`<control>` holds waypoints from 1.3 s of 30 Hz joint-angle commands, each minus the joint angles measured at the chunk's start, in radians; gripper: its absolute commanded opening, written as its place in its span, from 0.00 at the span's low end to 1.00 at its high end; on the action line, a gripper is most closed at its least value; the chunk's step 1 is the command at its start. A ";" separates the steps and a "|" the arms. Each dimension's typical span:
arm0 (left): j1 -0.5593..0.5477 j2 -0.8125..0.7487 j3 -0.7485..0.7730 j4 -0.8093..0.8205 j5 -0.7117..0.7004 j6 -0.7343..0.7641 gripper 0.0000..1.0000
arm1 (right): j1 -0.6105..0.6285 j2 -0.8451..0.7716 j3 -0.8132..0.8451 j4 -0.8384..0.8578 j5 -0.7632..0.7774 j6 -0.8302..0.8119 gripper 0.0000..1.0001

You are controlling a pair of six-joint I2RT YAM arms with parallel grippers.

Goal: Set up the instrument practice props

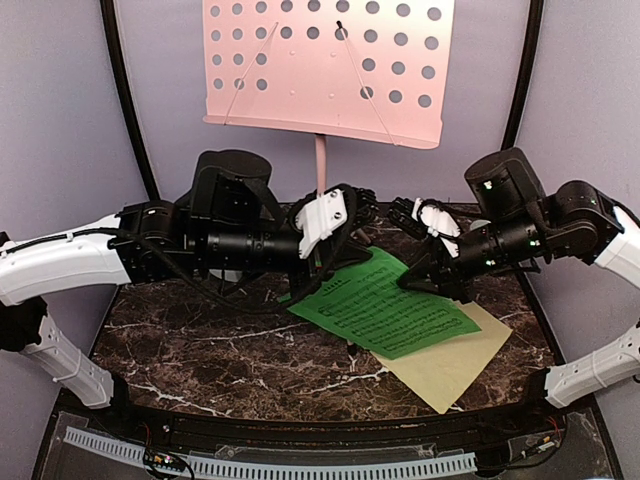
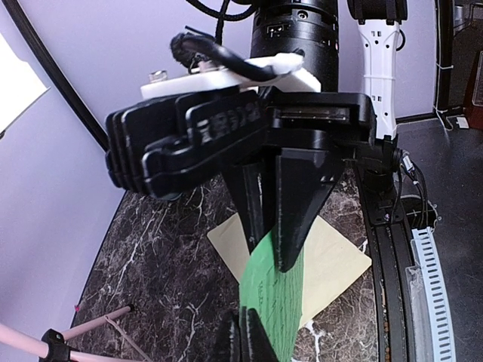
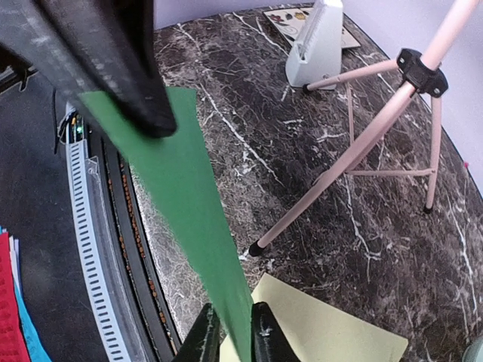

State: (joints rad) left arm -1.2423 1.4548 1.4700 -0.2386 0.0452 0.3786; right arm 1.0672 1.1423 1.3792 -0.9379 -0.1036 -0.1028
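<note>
The green sheet-music page (image 1: 385,310) hangs between both grippers, above the marble table. My left gripper (image 1: 325,268) is shut on its left end; its fingers meet on the page in the left wrist view (image 2: 243,343). My right gripper (image 1: 412,282) is closing on the page's far right edge, with the green page (image 3: 181,188) between its fingertips (image 3: 234,343). The pale-yellow page (image 1: 465,360) lies flat on the table beneath it. The pink music stand (image 1: 330,65) stands at the back, its tripod legs (image 3: 362,143) on the table. The grey-white metronome (image 3: 313,45) stands beside a leg.
A flower-patterned card (image 3: 298,16) lies behind the metronome. The stand's pole (image 1: 320,165) rises between the two arms. A ribbed rail (image 1: 300,465) runs along the table's near edge. Purple walls close in the back and sides.
</note>
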 commanded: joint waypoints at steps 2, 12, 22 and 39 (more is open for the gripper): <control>0.003 -0.064 0.000 0.052 0.018 -0.040 0.02 | 0.011 0.018 -0.006 0.065 0.084 0.026 0.06; 0.032 -0.130 -0.050 0.106 -0.116 -0.134 0.43 | 0.011 -0.042 0.017 0.133 0.113 0.073 0.00; 0.257 -0.414 -0.296 0.159 -0.230 -0.493 0.83 | 0.011 -0.136 0.011 0.280 0.015 0.115 0.00; 0.320 -0.339 -0.239 -0.026 -0.123 -0.653 0.81 | 0.010 -0.030 0.371 0.264 0.021 0.004 0.00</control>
State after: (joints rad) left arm -0.9264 1.1294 1.2057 -0.2863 -0.1528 -0.2787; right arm 1.0729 1.0866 1.6650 -0.7036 -0.1352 -0.0765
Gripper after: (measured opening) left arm 0.810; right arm 0.007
